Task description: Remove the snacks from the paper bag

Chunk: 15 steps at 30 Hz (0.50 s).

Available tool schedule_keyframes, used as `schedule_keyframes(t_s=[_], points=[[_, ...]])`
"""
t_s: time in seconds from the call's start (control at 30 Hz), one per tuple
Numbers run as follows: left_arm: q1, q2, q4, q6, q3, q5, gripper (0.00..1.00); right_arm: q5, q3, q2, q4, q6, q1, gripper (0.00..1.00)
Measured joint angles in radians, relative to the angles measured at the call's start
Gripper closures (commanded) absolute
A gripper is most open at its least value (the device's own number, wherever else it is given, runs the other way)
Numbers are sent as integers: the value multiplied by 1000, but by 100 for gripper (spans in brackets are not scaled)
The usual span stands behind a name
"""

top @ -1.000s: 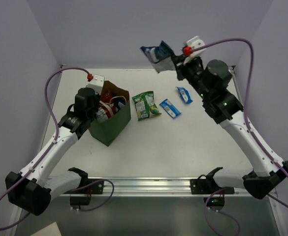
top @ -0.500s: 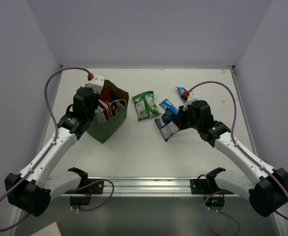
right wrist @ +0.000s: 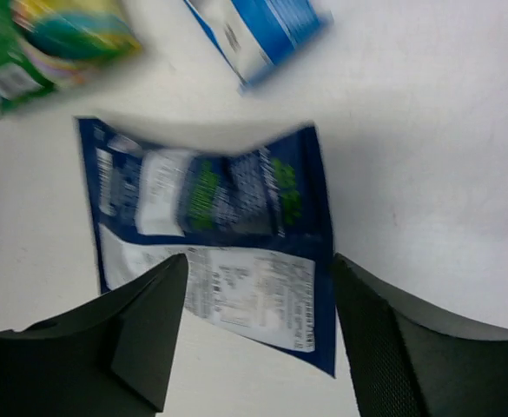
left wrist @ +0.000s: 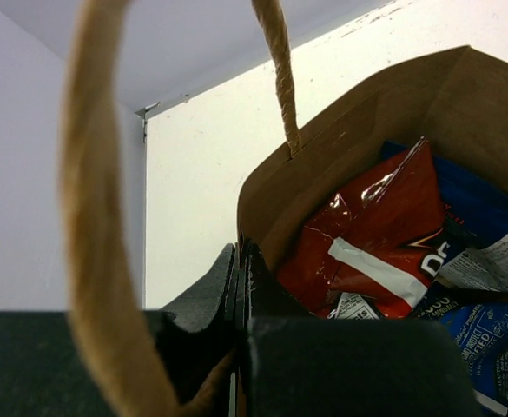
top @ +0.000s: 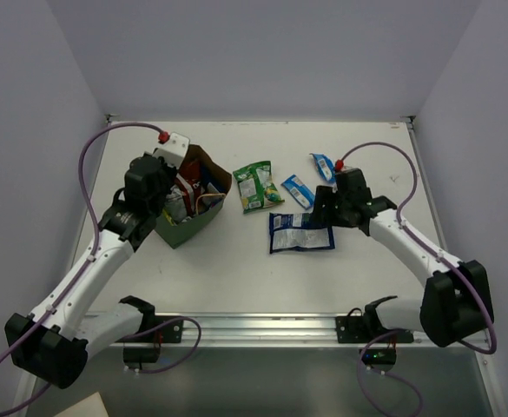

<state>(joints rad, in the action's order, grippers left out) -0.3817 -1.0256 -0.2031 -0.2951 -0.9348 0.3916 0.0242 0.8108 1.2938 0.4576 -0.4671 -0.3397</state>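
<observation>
The right pincer (right wrist: 258, 265) hangs with its jaws spread wide and nothing gripped, right over a flat dark-blue-and-white foil packet (top: 301, 233) lying on the white worktop (top: 236, 278). The green foil packet (top: 257, 186) and two small blue wrappers (top: 299, 191) lie just behind it. Over on the left, the left pincer (left wrist: 239, 278) is clamped tight on the rim of the tall dark green paper bag (top: 193, 228), and inside it a glossy red-orange chip bag (left wrist: 366, 234) lies against blue packets (left wrist: 488, 321).

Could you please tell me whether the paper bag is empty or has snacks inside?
Not empty. The paper bag holds a red chip bag and a blue packet, both visible in the left wrist view.
</observation>
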Motion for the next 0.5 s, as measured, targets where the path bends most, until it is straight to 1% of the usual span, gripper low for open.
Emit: schedule_keyframes(t_s=[0.1,0.2,0.23,0.27,0.37,0.43,0.5], points=[[0,8,-2,-5,0,-14,100,-45,176,-20,30,80,-73,26],[0,14,-12,-5,0,-22,100,-62,402,-21,-2,185,-222,25],[0,17,-16,-5,0,-22,100,-52,475,-16,-28,220,-249,25],[0,19,-21,-5,0,-22,100,-47,531,-8,-39,245,-312,25],[0,25,-31,-4,-1,-21,100,-6,727,58,-85,326,-422,25],[0,25,-39,-3,-4,-16,100,25,849,140,-105,372,-483,26],[0,25,-49,0,-8,-9,100,49,925,227,-129,410,-533,27]])
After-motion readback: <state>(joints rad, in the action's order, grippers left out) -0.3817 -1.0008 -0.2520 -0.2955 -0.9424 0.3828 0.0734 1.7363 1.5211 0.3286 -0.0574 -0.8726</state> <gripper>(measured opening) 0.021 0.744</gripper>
